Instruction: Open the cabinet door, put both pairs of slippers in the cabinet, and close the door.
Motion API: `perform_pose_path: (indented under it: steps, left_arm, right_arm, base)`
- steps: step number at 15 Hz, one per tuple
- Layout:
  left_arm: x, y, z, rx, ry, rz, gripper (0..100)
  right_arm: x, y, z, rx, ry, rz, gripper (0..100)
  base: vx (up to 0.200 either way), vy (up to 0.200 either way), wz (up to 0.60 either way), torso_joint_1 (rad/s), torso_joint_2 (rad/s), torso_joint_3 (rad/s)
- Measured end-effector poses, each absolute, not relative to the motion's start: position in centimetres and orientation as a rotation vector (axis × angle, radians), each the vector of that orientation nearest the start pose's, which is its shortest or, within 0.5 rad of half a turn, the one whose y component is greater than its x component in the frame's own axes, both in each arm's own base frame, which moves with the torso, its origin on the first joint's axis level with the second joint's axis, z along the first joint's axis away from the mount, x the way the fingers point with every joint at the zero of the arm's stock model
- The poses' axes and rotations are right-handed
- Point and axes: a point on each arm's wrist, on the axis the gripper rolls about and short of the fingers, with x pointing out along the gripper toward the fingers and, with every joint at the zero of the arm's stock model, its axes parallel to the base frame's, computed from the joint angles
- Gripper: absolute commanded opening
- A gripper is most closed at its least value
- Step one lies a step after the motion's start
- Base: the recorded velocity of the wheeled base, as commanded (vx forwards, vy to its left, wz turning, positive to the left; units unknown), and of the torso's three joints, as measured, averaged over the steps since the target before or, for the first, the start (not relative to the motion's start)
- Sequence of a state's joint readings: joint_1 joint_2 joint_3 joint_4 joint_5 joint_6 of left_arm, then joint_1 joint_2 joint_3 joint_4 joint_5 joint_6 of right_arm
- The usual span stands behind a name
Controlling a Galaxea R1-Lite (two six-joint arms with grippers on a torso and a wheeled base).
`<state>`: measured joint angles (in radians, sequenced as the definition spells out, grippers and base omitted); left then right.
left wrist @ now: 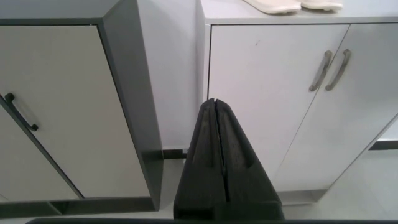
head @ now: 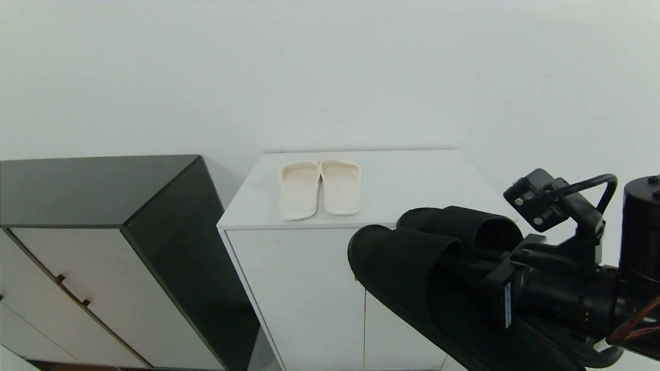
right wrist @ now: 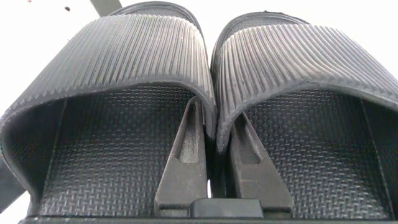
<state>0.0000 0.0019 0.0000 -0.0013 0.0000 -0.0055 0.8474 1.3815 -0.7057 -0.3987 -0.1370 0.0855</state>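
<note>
Cream slippers top white cabinet; right pincer grips black slippers, left pincer clenched.

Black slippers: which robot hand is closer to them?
Right. The right gripper holds the black slippers, one finger inside each, pinching their inner sides together. The left gripper is shut and empty, low in front of the white cabinet, apart from them.
</note>
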Motion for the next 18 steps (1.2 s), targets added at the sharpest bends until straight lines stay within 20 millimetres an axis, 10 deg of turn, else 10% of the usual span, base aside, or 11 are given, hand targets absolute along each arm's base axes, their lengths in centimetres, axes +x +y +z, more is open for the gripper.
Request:
perform_pose_path:
  steps: [11,12,18]
  left_arm:
    - [-2.27,0.02,7.57,-0.008,0.001,0.010,0]
    - [-2.27,0.02,7.56,-0.007,0.001,0.008,100]
    - [-2.27,0.02,7.56,-0.007,0.001,0.009,100]
  right_arm:
    - [15.04,16.66,21.08,-0.060,0.299,0.717,0]
    - [15.04,16.66,21.08,-0.060,0.299,0.717,0]
    - [14.90,16.52,20.65,-0.068,0.313,0.716,0]
  base:
    - [0.000,0.000,0.00,-0.183,0.46,0.273]
    - [0.000,0.000,0.00,-0.188,0.51,0.315]
    - [0.000,0.000,0.00,-0.167,0.49,0.317]
